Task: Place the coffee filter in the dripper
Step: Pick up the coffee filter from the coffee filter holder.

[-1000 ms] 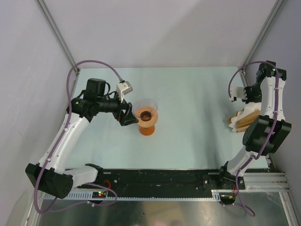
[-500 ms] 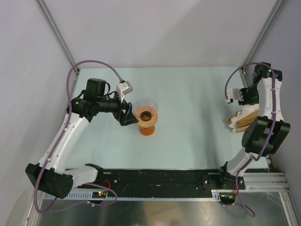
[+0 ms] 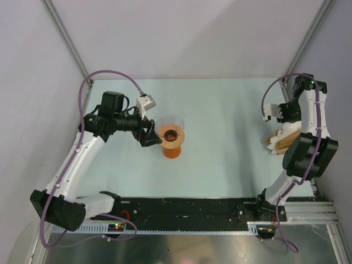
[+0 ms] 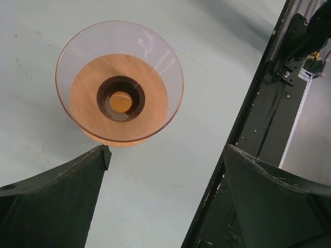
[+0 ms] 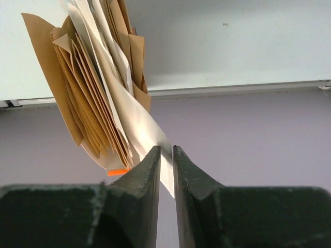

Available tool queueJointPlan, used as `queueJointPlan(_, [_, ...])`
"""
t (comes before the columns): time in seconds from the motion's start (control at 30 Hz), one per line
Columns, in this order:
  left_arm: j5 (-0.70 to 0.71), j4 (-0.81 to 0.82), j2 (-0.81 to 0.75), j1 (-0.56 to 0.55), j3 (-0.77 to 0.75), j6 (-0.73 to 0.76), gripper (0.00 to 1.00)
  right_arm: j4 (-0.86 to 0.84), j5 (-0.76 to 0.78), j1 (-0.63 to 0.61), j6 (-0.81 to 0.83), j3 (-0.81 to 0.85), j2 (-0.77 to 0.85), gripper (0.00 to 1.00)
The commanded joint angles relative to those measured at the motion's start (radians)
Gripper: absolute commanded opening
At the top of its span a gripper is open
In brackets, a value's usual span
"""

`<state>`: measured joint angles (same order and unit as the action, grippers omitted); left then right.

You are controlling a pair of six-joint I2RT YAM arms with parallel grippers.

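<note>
A thin white coffee filter point(image 5: 140, 129) trails from the stack of paper fans point(image 5: 88, 103) at the right edge of the table point(image 3: 231, 121). Its corner lies between the nearly closed fingers of your right gripper point(image 5: 165, 151); whether they actually pinch it cannot be told. Expect it to be feather-light, limp and easily creased, so take one sheet by its free edge. Well apart, the dripper point(image 4: 121, 88) stands upright and empty just beyond your left gripper point(image 4: 166, 150), which is spread wide.

The lower end of the coffee filter point(image 5: 137, 121) is partly hidden by the right hand point(image 5: 166, 152).
</note>
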<state>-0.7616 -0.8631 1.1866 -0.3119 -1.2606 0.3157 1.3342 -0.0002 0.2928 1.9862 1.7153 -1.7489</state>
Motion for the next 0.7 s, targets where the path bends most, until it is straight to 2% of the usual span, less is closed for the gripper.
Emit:
queueJointPlan(0.0, [0.009,0.010,-0.013,-0.001,-0.038,0.023,0.98,0.264,0.000,-0.007,0.085,0.028,0.001,0.11])
queueJointPlan(0.07, [0.014,0.009,-0.016,-0.001,-0.039,0.024,0.98,0.266,0.000,-0.007,0.086,0.036,0.016,0.03])
queueJointPlan(0.13, [0.020,0.009,-0.020,0.000,-0.042,0.029,0.98,0.267,-0.006,-0.007,0.088,0.039,0.044,0.01])
queueJointPlan(0.27, [0.032,0.010,-0.026,0.000,-0.055,0.036,0.98,0.267,-0.052,-0.004,0.083,0.041,0.122,0.00])
queueJointPlan(0.6, [0.076,0.009,-0.060,0.005,-0.074,0.047,0.98,0.266,-0.300,-0.035,-0.115,0.130,0.301,0.00])
queueJointPlan(0.67, [0.088,0.009,-0.066,0.004,-0.082,0.046,0.98,0.265,-0.372,-0.038,-0.200,0.171,0.328,0.00])
